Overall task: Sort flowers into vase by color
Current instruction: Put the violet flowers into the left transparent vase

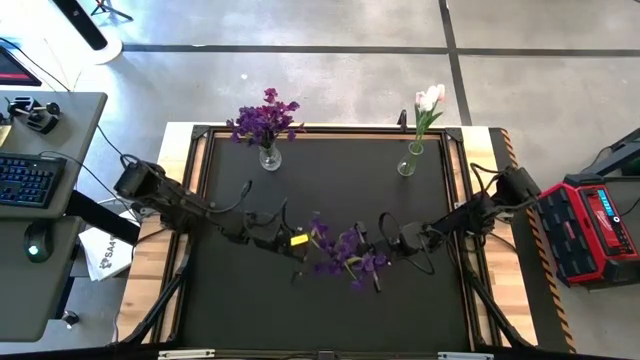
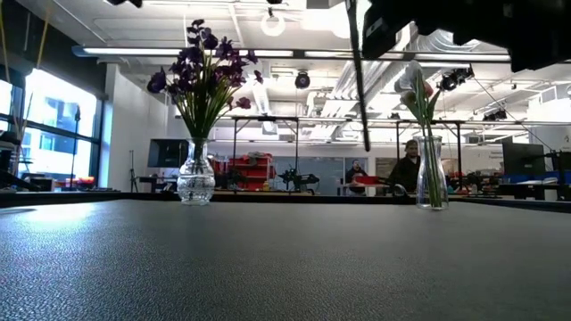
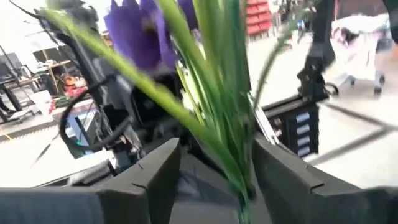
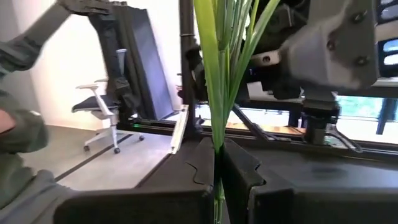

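Two vases [image 1: 269, 157] [image 1: 407, 163] at the table's [image 1: 250, 310] far edge, flower bunch [image 1: 345, 255] seemingly mid-table between both tools.

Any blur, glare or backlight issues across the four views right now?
Left wrist view: the purple flower stems between the left gripper's fingers are smeared by motion blur, room behind soft. Right wrist view: stems sharp in the right gripper, bright backlight behind. Low view: window glare at left, both vases clearly visible, near tabletop out of focus. High view: bright glare on the floor at top left.
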{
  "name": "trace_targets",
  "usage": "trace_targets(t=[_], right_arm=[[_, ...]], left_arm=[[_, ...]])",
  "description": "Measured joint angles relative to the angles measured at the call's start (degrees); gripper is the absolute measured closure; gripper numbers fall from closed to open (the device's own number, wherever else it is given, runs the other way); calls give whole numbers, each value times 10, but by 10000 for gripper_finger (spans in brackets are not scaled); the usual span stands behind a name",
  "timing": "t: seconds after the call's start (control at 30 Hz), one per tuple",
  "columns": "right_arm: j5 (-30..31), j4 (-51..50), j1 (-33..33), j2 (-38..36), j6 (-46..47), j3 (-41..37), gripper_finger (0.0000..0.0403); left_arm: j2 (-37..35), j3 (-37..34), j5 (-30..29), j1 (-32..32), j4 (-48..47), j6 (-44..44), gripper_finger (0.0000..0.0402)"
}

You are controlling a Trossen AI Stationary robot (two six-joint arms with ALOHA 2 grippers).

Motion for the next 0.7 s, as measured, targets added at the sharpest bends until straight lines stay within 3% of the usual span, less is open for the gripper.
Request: trace_targets(t=[0.4, 0.7], right_arm=[[60, -1, -32, 0, 28, 0, 402], [80, -30, -47, 0, 27, 17, 402]], left_arm=[[0, 0, 18, 17, 6, -33, 182], [0, 0, -25, 27, 7, -57, 182]])
